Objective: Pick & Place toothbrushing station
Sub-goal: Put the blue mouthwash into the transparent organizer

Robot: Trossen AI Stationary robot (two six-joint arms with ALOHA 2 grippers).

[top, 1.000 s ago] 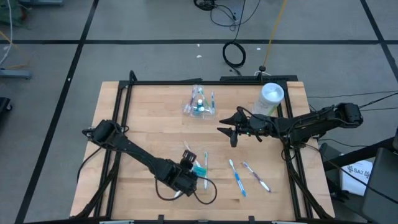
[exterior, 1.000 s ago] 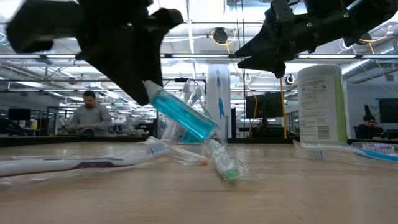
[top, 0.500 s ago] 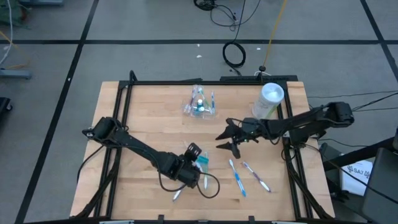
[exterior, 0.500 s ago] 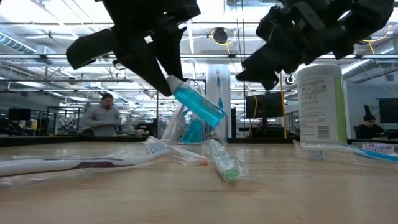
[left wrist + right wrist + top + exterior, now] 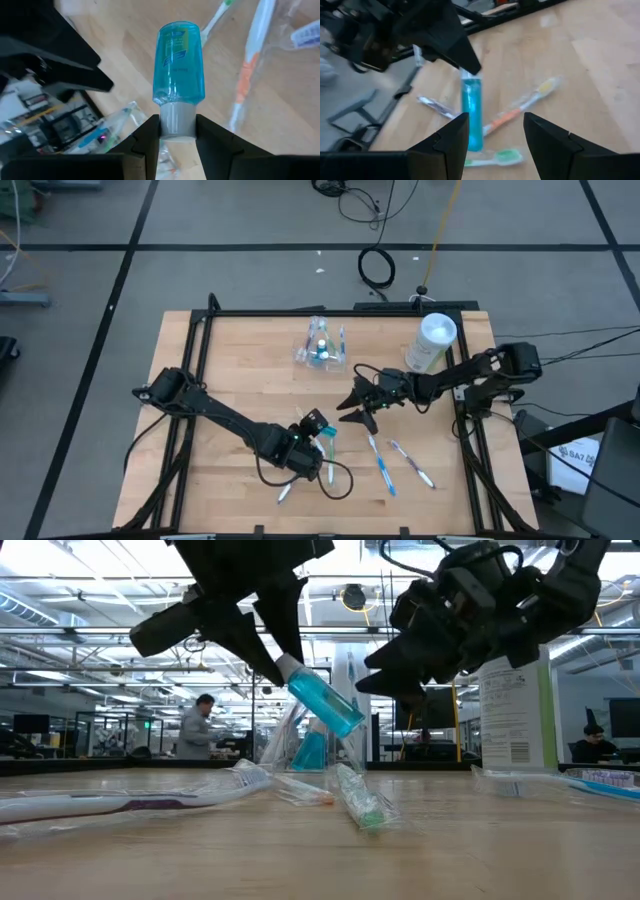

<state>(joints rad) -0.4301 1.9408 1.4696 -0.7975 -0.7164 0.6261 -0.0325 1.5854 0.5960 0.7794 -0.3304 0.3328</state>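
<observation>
My left gripper (image 5: 312,430) is over the near middle of the table, shut on a small clear-blue bottle (image 5: 325,705) with a grey cap; the bottle also shows in the left wrist view (image 5: 178,60). My right gripper (image 5: 354,407) is open and empty, just to the right of and beyond the bottle, which shows ahead of its fingers (image 5: 471,112). Wrapped toothbrushes (image 5: 330,450) lie flat on the wood under the bottle. A clear holder (image 5: 322,345) stands at the far middle. My left gripper pinches the bottle's grey cap (image 5: 176,117) between its two fingers, one on each side. The fingers slant down from above. The bottle hangs tilted below them, cap end up and base lower (image 5: 345,722), clear of the table.
A white canister (image 5: 433,340) stands at the far right. Two more wrapped toothbrushes (image 5: 381,466) (image 5: 412,463) lie near the front right. In the low view a green-tipped toothbrush (image 5: 358,800) and a long wrapped one (image 5: 130,798) lie on the table. A person (image 5: 197,730) is in the room beyond.
My left gripper has risen and gone a little toward the far edge with the blue bottle, which is now lifted higher above the toothbrushes and stays tilted. My right gripper has gone toward the table's left and near edge, closer to the bottle.
</observation>
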